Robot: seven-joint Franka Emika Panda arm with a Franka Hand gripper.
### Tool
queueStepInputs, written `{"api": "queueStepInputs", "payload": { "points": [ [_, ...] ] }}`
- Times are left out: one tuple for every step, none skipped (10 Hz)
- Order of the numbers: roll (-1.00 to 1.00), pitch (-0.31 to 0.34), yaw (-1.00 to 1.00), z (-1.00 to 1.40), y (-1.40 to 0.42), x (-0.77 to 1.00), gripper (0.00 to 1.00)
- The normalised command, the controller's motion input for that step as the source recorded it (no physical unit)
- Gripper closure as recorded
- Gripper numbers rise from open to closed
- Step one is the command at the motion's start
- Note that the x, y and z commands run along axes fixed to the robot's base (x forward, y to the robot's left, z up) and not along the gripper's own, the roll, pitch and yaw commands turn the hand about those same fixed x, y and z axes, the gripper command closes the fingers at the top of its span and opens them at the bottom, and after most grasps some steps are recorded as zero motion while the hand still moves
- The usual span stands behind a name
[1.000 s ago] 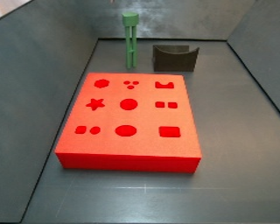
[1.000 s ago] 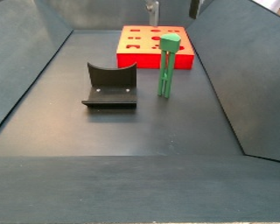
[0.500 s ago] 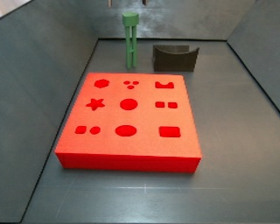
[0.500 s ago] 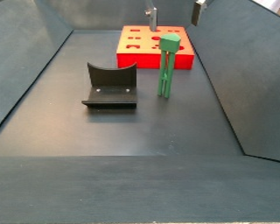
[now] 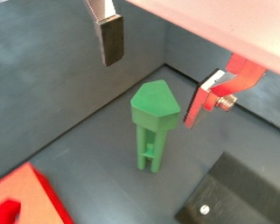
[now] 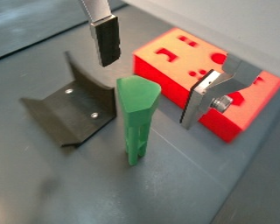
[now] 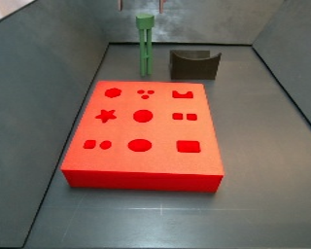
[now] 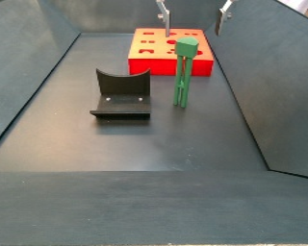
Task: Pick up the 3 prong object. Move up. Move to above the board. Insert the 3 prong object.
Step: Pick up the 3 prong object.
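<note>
The 3 prong object (image 8: 185, 73) is a tall green post standing upright on the dark floor, beside the dark holder. Its squarish top shows in both wrist views (image 5: 154, 103) (image 6: 137, 91). The board (image 7: 145, 131) is a flat red block with shaped holes, lying beside the post (image 8: 154, 43). My gripper (image 8: 192, 13) hangs open above the post, one finger on each side of its top and clear of it (image 5: 160, 68) (image 6: 154, 70). Nothing is between the fingertips (image 5: 111, 39). In a side view only the gripper (image 7: 143, 6) tips show at the frame edge.
A dark grey U-shaped holder (image 8: 120, 93) stands on the floor next to the post (image 7: 193, 64) (image 6: 66, 109). Sloping grey walls (image 8: 266, 86) enclose the floor on all sides.
The fingertips have come slightly further into view at the top of the side views and have turned somewhat. The post, board and holder have not moved.
</note>
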Motion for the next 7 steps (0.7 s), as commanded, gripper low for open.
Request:
{"api": "queueStepInputs", "payload": {
  "points": [
    [0.0,-0.016,-1.0,-0.16,0.0,0.0,0.0],
    [0.0,-0.014,-1.0,-0.16,0.0,0.0,0.0],
    [0.0,-0.016,-1.0,-0.16,0.0,0.0,0.0],
    [0.0,-0.004,-1.0,-0.24,0.0,0.0,0.0],
    [0.0,0.0,-1.0,-0.3,0.0,0.0,0.0],
    [0.0,0.0,-1.0,-0.38,0.0,0.0,0.0],
    [0.0,0.0,-0.93,-0.39,0.0,-0.13,0.0]
  ]
}}
